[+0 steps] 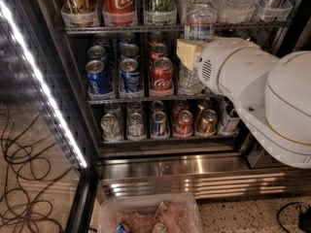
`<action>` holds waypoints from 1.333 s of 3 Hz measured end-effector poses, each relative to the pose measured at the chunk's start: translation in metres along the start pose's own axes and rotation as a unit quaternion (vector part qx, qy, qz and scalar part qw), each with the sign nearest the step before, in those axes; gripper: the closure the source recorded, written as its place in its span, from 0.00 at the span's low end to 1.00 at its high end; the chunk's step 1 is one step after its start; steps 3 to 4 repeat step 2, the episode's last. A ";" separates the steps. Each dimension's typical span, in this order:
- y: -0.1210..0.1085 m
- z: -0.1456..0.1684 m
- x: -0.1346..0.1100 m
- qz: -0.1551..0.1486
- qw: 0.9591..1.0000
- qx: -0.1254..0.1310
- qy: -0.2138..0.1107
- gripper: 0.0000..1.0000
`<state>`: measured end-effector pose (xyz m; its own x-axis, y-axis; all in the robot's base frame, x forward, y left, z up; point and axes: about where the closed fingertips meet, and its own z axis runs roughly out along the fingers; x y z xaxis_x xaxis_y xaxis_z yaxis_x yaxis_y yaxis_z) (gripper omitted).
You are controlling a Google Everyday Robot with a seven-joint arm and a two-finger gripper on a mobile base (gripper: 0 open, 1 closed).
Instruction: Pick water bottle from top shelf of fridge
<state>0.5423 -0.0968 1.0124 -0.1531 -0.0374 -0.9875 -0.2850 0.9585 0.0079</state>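
The water bottle is clear and ribbed, with a white cap and a pale label. It stands upright in front of the top shelf rail, right of centre in the fridge. My gripper, a cream part at the end of the big white arm, sits around the bottle's middle and holds it. The bottle's bottom shows below the gripper.
Tall cans in clear holders stand left of the bottle on the top shelf, with more clear bottles to its right. Lower racks hold short cans. The lit door edge is on the left. A plastic bin and cables lie on the floor.
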 end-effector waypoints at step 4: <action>0.001 0.003 0.020 0.010 1.000 -0.009 0.019 1.00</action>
